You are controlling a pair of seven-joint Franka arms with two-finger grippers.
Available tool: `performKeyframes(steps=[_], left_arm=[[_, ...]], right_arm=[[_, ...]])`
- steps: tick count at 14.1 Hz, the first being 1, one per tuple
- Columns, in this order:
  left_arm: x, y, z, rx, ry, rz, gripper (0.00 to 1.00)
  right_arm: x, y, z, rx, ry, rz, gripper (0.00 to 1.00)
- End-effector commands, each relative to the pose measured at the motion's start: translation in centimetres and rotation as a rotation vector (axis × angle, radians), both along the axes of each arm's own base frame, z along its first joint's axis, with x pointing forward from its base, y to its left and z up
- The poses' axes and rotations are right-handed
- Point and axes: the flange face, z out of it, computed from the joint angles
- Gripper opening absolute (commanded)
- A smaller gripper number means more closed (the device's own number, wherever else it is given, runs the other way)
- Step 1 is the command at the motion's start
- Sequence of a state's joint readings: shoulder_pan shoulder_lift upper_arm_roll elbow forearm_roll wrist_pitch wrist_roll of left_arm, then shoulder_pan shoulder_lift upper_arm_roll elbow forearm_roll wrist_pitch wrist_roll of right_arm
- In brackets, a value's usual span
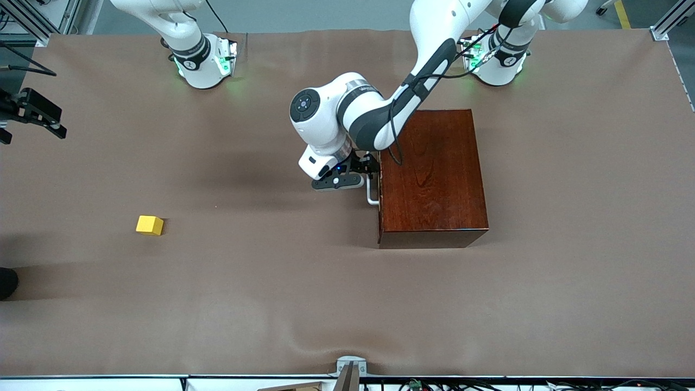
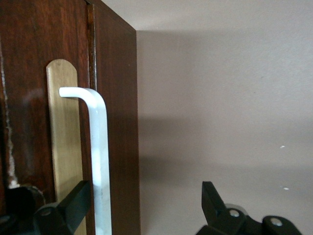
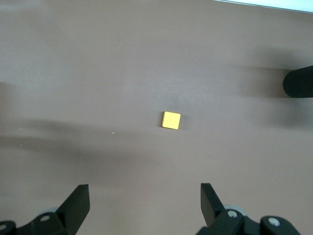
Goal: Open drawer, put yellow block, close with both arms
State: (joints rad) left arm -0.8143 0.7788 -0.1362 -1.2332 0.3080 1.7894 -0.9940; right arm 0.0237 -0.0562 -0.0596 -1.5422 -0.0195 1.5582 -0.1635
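Observation:
The drawer (image 2: 29,73) sits shut in the dark wooden box (image 1: 431,174), and its white bar handle (image 1: 371,194) faces the right arm's end of the table. My left gripper (image 2: 144,196) is at that handle and open. The bar (image 2: 100,161) lies between the fingers, close to one of them (image 2: 78,198), with a wide gap to the other. The yellow block (image 1: 149,225) rests alone on the brown table toward the right arm's end. My right gripper (image 3: 145,196) hangs high over that end, open and empty, with the block (image 3: 171,120) below and ahead of it.
The brown cloth (image 1: 271,282) covers the whole table. A dark rounded object (image 1: 6,282) pokes in at the table's edge on the right arm's end, nearer the front camera than the block. A bracket (image 1: 350,369) sits at the table's front edge.

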Motion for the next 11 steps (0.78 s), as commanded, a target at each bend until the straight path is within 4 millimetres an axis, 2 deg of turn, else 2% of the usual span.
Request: performKeyframes(steps=[1,11], left_arm=[[0.0,-0.4,-0.6,0.049,-0.010,-0.051,1.00],[-0.6,-1.7,0.2,-0.011,-0.036,-0.017,1.00]], right_arm=[[-0.2,-0.4,0.1,-0.002,0.000,-0.004,1.00],[-0.2,-0.3,0.1,-0.002,0.000,-0.004,1.00]])
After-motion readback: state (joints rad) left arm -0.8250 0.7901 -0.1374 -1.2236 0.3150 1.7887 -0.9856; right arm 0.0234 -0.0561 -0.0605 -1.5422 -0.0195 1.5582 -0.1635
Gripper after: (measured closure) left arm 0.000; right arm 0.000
